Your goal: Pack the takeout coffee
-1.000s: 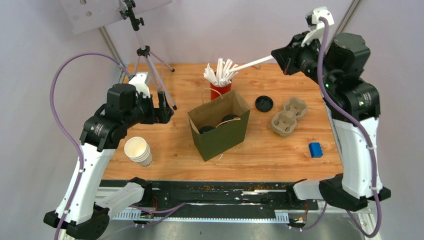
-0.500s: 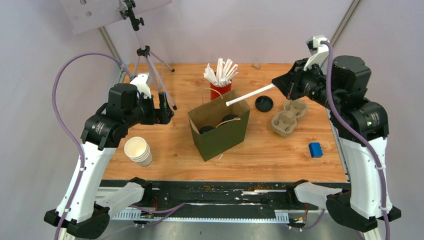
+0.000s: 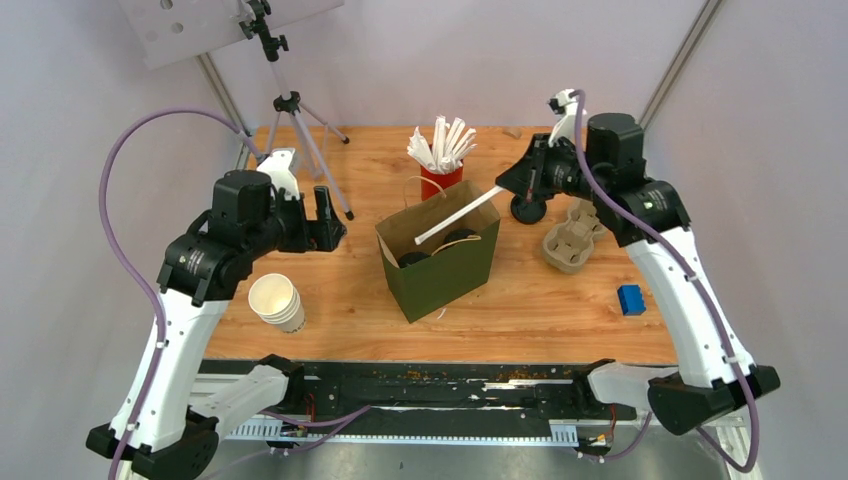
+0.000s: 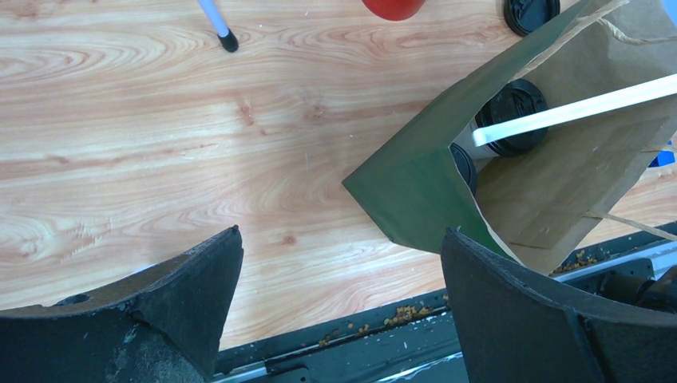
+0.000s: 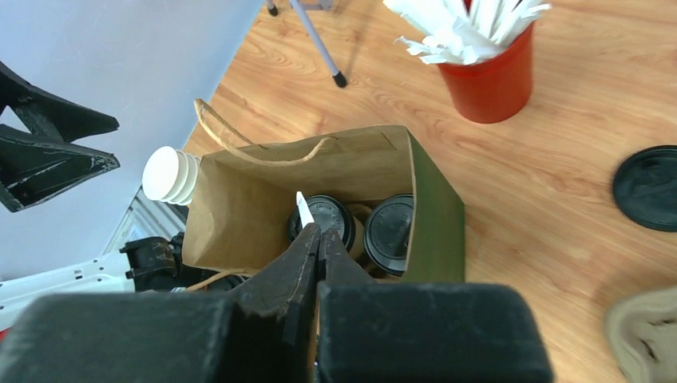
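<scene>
The green paper bag (image 3: 440, 268) stands open at mid table. Two takeout coffees with black lids (image 3: 461, 238) (image 3: 412, 259) stand inside it; the right wrist view shows both lids (image 5: 326, 215) (image 5: 391, 231). My right gripper (image 3: 508, 186) (image 5: 319, 233) is shut on a white wrapped stick (image 3: 455, 214), held slanting above the bag, its free tip (image 5: 303, 211) over the mouth above one lid. My left gripper (image 3: 325, 215) (image 4: 341, 233) is open and empty, left of the bag above the table. The left wrist view shows the bag (image 4: 415, 187) and the stick (image 4: 575, 110).
A red cup of white sticks (image 3: 441, 181) stands behind the bag. A loose black lid (image 3: 528, 210) and a cardboard cup carrier (image 3: 577, 236) lie to the right, with a blue block (image 3: 630, 299) nearer. Stacked white cups (image 3: 277, 302) stand front left, a tripod (image 3: 291, 118) back left.
My right arm has swung left and down with the white stick, from beside the red cup to above the bag's mouth. The left arm has not moved.
</scene>
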You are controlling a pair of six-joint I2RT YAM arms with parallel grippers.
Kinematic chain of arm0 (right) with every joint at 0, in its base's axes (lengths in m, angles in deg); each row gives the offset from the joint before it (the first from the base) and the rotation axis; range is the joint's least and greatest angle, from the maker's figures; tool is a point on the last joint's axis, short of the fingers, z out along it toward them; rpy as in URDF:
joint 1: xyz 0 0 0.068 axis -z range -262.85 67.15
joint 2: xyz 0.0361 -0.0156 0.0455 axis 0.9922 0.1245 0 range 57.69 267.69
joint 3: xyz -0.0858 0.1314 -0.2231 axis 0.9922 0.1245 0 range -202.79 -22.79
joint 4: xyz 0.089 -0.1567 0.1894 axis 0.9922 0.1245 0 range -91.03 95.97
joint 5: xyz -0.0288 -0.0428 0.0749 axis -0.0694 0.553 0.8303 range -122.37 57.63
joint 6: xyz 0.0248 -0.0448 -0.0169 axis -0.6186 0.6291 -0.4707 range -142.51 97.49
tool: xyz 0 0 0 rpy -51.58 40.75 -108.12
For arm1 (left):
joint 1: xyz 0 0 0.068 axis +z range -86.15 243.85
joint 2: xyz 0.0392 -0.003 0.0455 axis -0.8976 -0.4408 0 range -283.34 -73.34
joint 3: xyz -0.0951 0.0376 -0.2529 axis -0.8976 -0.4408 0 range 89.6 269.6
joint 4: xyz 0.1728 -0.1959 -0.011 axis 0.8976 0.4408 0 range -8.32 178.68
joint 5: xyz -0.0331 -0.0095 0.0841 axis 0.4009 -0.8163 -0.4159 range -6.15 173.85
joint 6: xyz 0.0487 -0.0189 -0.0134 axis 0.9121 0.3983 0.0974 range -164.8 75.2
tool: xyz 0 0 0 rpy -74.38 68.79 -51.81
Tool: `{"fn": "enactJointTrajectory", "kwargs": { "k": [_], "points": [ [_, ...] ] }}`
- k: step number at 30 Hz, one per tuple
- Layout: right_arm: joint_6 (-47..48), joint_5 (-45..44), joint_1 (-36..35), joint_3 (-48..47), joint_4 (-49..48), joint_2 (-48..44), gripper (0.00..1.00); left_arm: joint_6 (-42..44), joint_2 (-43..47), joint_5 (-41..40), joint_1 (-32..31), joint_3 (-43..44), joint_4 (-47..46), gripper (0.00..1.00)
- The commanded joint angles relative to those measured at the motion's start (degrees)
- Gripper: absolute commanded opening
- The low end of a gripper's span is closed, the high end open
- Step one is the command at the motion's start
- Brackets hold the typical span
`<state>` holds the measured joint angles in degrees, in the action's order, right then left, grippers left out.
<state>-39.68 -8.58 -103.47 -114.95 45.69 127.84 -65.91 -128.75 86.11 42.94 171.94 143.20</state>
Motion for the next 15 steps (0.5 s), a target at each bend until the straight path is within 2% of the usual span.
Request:
{"fn": "enactJointTrajectory", "kwargs": {
  "k": [1, 9, 13, 15],
  "points": [
    [-3.51, 4.85, -1.84, 2.51, -8.89, 3.1, 0.0, -0.3, 1.24, -1.33, 0.3, 1.06, -0.61, 1.0],
    [-4.6, 7.82, -3.08, 3.33, -12.03, 10.18, 0.0, 0.1, 0.52, -2.09, 0.31, 0.58, -1.0, 1.0],
    [-1.68, 6.48, -3.19, -0.49, -7.49, 13.6, 0.14, 0.59, -0.27, -2.17, 0.28, 0.77, -1.08, 1.0],
    [0.47, 4.93, -3.13, -3.51, -4.33, 15.71, 0.27, 1.07, -0.63, -2.15, 0.28, 0.98, -0.81, 1.0]
  ]
}}
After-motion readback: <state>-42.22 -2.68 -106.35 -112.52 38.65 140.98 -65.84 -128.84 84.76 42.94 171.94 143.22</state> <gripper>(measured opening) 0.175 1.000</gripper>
